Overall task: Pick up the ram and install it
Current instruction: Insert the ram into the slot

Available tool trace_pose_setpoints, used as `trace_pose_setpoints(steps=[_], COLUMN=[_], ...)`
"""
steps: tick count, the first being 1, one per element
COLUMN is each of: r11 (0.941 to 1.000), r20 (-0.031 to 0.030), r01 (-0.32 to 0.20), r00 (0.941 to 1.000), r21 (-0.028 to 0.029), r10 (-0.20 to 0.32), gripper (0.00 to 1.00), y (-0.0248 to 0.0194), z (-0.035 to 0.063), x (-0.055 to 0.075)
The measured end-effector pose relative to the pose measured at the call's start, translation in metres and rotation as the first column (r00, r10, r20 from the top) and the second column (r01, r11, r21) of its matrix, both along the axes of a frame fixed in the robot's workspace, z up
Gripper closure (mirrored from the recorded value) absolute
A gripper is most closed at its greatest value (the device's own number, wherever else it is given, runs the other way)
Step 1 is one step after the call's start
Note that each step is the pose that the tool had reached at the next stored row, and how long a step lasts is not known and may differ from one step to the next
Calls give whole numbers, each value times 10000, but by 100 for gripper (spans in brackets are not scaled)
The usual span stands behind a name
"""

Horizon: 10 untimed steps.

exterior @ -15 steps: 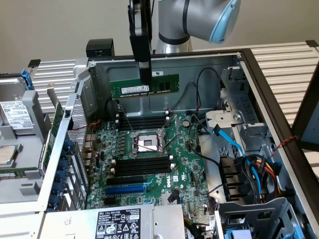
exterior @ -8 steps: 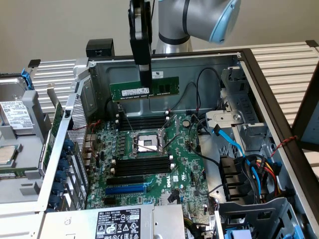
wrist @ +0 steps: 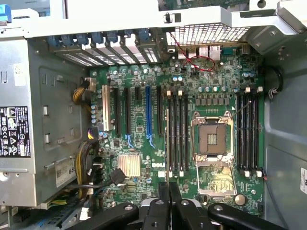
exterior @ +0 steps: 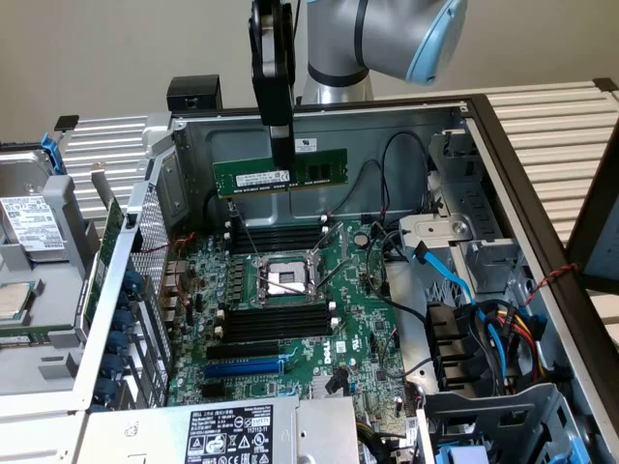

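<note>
Plain beige wall stands behind a slatted white tabletop (exterior: 551, 106) on which an open computer case (exterior: 406, 130) lies on its side, with its green motherboard (exterior: 363, 319) facing up. From the far side a grey and light-blue robot arm (exterior: 387, 39) reaches over the case, and its black jaws point straight down, pinching the ram (exterior: 319, 169) by its upper edge near the middle, beside the white label strip. The ram hangs level, long side horizontal, in the air above the far part of the board and in front of the case's far wall, seated in no slot. Below it lies a far bank of empty black memory slots (exterior: 276, 237), then the open metal CPU socket (exterior: 287, 280), then a nearer bank of black slots (exterior: 276, 322) and a blue slot (exterior: 242, 368). A power supply (exterior: 227, 435) with a black label sits at the near edge, and blue cables (exterior: 455, 280) run along the exterior view's right.
</note>
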<state>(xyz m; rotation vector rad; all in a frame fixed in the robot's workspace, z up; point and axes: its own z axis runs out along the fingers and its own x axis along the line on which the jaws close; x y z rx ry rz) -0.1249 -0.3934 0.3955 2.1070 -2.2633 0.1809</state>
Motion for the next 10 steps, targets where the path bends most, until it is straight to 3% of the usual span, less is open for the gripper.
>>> trace_pose_setpoints(steps=[10], r11=[10000], r20=[1], r01=[1], r00=[10000], r21=[7], r10=[-1], gripper=[88], y=[0], z=[-22], x=[-1])
